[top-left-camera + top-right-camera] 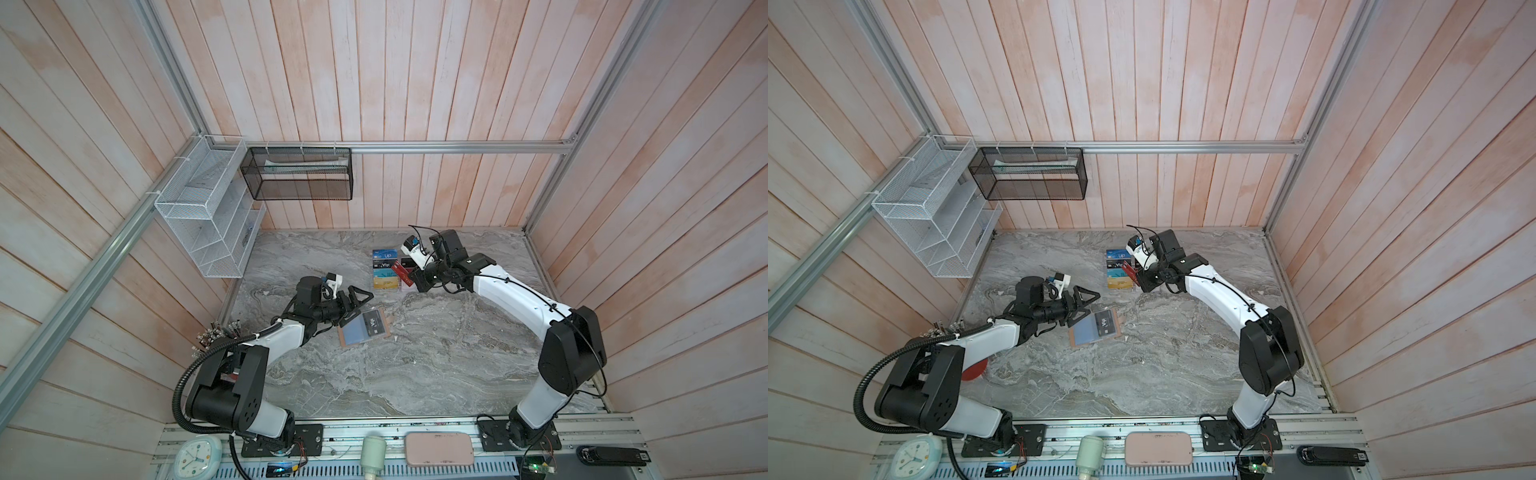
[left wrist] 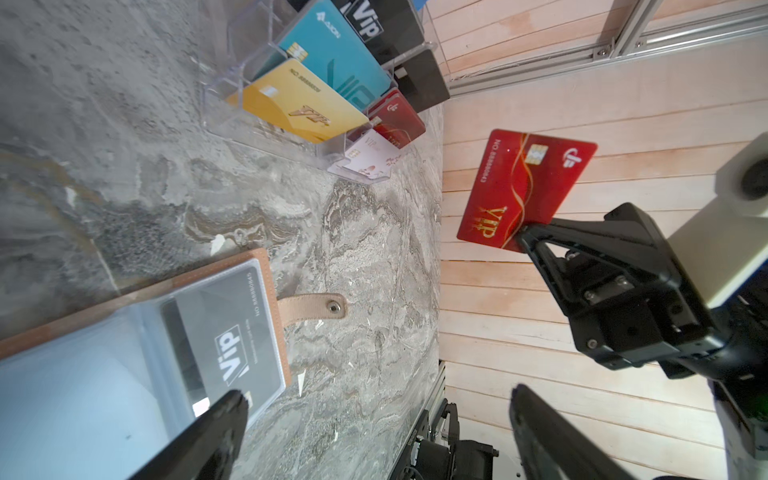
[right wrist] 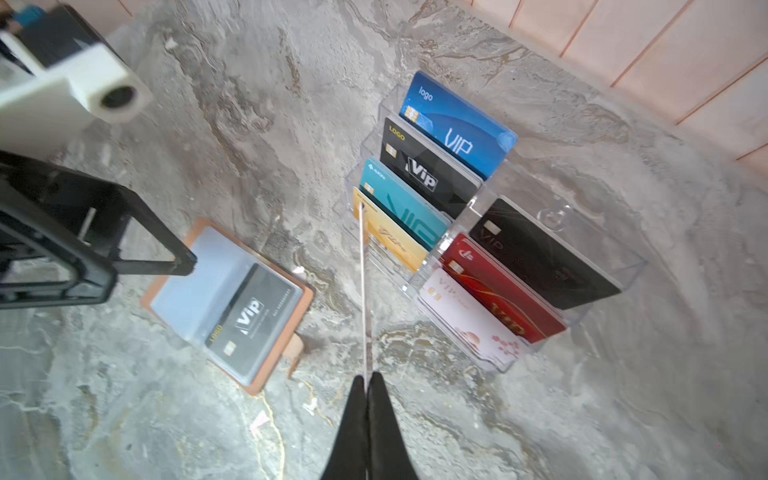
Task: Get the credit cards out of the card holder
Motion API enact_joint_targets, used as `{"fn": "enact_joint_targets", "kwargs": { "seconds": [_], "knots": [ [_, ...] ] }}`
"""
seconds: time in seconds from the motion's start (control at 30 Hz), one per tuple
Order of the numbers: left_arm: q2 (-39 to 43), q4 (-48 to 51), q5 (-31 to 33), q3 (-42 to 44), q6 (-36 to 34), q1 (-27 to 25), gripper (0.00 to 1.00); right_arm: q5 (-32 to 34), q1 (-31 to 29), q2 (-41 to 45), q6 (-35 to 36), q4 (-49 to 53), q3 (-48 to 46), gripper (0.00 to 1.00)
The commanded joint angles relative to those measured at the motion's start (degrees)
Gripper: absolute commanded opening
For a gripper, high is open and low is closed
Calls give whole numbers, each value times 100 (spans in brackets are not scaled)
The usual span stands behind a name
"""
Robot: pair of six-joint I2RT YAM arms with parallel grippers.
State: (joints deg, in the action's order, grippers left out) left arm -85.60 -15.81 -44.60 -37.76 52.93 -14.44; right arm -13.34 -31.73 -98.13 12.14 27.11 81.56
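— Looking at the right claw, what has it got?
— It is clenched on the red card, pinching it by one edge. The card hangs in the air, clear of the worktop, near the middle of both top views.
— Near the rack?
— Over it, across the rack's middle in a top view. From the right wrist the card shows edge-on, a thin line running out from between the shut fingers.
— And the left claw?
— Released, spread wide, nothing in it. It sits a little left of centre in both top views, over the upper left corner of the holder. Its lower finger is clear of the holder.
— How does the holder lie?
— Open and flat on the worktop, below and left of the rack, apart from it. Its snap tab sticks out on the right side.
— Anything in it?
— The Vip card, black, under the clear sleeve on the holder's right half. The left half shows only pale blue lining.
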Motion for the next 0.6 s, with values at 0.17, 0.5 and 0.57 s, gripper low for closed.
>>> {"fn": "enact_joint_targets", "kwargs": {
  "seconds": [0.17,0.5,0.57],
  "knots": [
    [-375,-258,165,-186,54,-237,100,404,473,324,2062,-7,-125,0],
    [-788,-774,405,-346,478,-624,100,-628,1077,-593,3362,738,879,0],
    [-891,-907,456,-359,615,-693,100,-832,1141,-748,3570,857,1036,0]
  ]
}}
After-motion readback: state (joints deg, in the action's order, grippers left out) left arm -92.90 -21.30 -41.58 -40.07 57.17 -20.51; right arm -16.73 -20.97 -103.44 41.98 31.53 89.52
